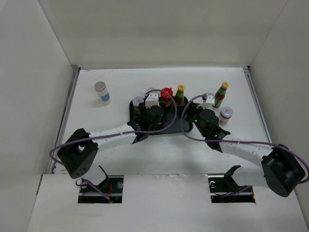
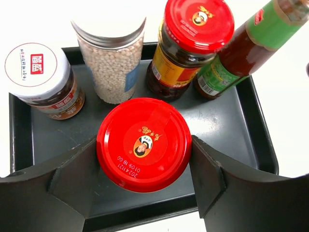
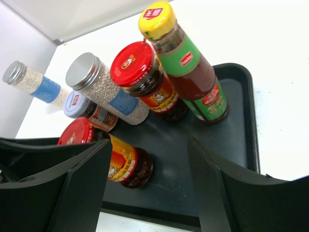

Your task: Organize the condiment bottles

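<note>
Now, top view: tray (image 1: pixel 175 116) mid-table, under both wrists.
Lone shaker (image 1: pixel 102 92): upright on table, well left of tray.
Spare green bottle (image 1: pixel 221 94): off tray, right side; pale-capped jar (image 1: pixel 226 113) near it.
Left wrist, left gripper (image 2: pixel 144 147): opening around front red-lidded jar's lid, one finger each side; jar on tray near front rim.
Back row, left to right: white-lidded jar (image 2: pixel 38 77), tray shaker (image 2: pixel 112 58), rear red-lidded jar (image 2: pixel 190 43), tray green bottle (image 2: pixel 241 53).
Right wrist, right gripper (image 3: pixel 149 142): spread, nothing between fingers, tray floor below.
</note>
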### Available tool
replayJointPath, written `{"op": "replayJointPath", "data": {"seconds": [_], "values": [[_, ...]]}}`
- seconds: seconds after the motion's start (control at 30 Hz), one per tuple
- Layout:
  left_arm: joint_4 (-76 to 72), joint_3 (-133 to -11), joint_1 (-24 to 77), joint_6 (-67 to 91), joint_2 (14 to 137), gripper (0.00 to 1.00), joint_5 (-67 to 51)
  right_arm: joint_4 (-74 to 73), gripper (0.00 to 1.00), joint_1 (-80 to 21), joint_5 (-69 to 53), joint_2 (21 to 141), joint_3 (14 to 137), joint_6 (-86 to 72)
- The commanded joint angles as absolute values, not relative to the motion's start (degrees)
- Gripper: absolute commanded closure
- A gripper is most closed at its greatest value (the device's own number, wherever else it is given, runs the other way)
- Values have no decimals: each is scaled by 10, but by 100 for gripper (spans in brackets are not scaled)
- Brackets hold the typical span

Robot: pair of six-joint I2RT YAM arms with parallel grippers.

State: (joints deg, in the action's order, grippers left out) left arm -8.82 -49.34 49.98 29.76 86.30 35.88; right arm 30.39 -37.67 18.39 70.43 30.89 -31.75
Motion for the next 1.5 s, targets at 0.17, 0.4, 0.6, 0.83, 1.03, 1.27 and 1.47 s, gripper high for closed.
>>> {"op": "replayJointPath", "data": {"seconds": [0.17, 0.4, 0.6, 0.83, 1.03, 1.27, 1.47], "values": [[-102, -521, 527, 253, 838, 32, 402, 325, 29, -364, 190, 686, 303, -326], [-68, -519, 525, 251, 819, 34, 413, 316, 27, -363, 191, 689, 308, -329], [-61, -507, 526, 241, 787, 14, 424, 311, 23, -363, 192, 683, 308, -328], [-98, -511, 480, 228, 729, 11, 421, 311, 22, -360, 194, 681, 308, -325], [-100, -573, 336, 224, 755, 12, 382, 315, 22, -361, 193, 679, 307, -329], [-78, -638, 188, 246, 852, 12, 384, 320, 21, -366, 192, 672, 304, -324], [-6, -686, 102, 268, 917, 11, 369, 320, 19, -369, 189, 683, 308, -324]]}}
